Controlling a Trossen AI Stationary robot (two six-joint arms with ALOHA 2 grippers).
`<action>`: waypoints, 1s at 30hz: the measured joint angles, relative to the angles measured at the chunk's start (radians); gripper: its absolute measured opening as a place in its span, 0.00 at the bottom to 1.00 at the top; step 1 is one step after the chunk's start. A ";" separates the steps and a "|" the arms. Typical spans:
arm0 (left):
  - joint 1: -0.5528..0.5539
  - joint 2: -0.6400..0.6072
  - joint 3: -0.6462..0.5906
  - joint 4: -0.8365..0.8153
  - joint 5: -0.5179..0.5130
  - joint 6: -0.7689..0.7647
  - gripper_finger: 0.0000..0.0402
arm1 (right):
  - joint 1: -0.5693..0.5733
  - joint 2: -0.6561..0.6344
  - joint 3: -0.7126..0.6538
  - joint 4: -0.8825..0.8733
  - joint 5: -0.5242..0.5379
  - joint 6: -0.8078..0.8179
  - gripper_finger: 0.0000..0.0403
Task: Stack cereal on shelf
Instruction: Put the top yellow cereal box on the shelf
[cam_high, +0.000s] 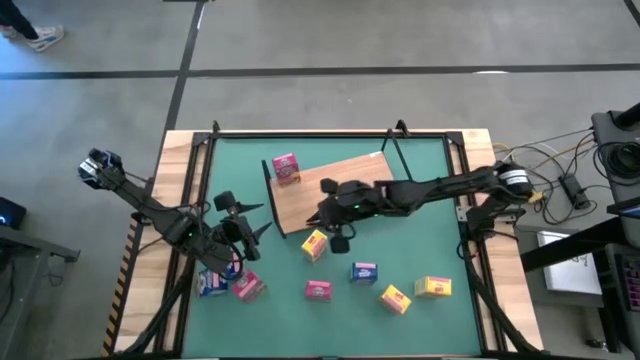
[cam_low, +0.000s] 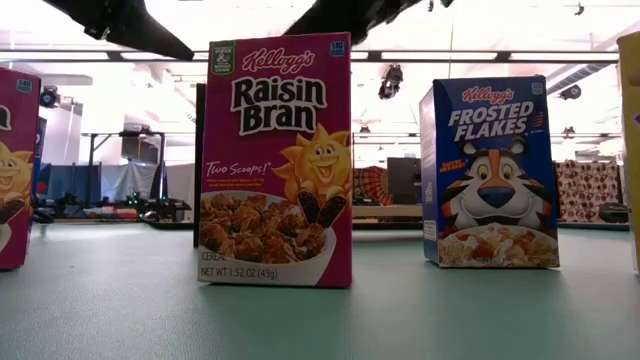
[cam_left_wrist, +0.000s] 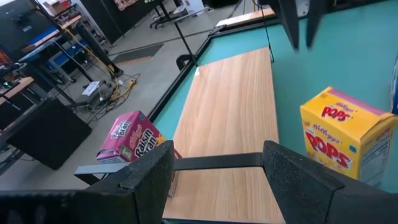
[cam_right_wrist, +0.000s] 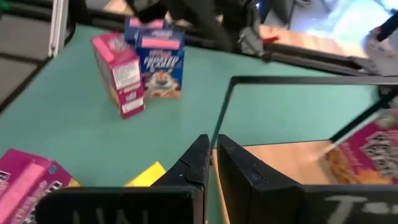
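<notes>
Yellow cereal box (cam_high: 314, 244) just beside R gripper (cam_high: 335, 240) jaws, not held

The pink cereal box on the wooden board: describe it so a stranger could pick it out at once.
Find the shelf, the light-brown wooden board lying at an angle on the green mat. At its far left corner stands the pink Raisin Bran box. It is the only cereal box resting on the wood; every other box sits on the mat nearer the front edge.
</notes>
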 joint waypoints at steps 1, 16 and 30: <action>0.000 0.000 0.000 0.002 0.000 0.000 0.57 | 0.004 0.020 0.011 -0.008 0.000 -0.012 0.06; 0.000 0.001 0.001 0.005 0.000 0.003 0.57 | 0.019 0.125 0.163 -0.250 0.008 -0.048 0.08; 0.000 0.001 0.002 0.013 0.001 0.003 0.57 | 0.028 0.126 0.170 -0.231 0.008 -0.069 0.50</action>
